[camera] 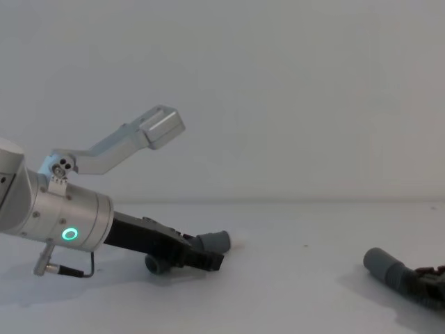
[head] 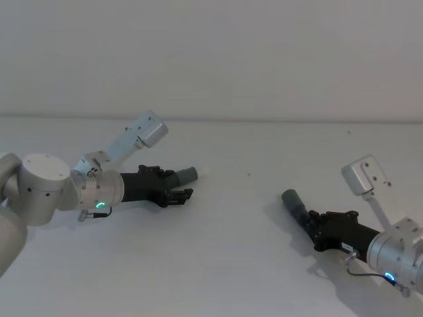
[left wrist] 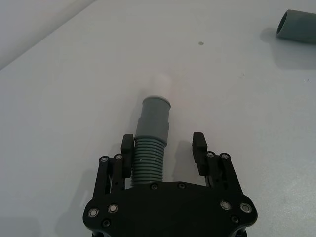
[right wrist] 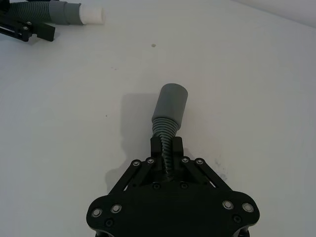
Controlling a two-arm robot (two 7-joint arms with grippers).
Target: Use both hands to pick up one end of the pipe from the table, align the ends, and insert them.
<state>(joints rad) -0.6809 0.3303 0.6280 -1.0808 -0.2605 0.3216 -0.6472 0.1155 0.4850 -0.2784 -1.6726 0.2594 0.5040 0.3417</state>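
Observation:
One pipe piece (left wrist: 149, 155) lies on the white table (head: 231, 264), its grey cuff (left wrist: 154, 116) ending in a white tip (left wrist: 160, 85). My left gripper (left wrist: 163, 143) is open around its ribbed part, which sits close to one finger. From the head the left gripper (head: 175, 183) is low at the left, and that cuff (head: 187, 175) points right. My right gripper (right wrist: 167, 146) is shut on the ribbed part of the other piece, whose plain grey cuff (right wrist: 171, 101) sticks out ahead. That piece (head: 295, 203) lies at the right, pointing towards the left one.
A wide stretch of bare table separates the two cuffs. The table's far edge (head: 264, 120) meets a plain wall. A small dark speck (head: 249, 175) marks the surface between the pieces.

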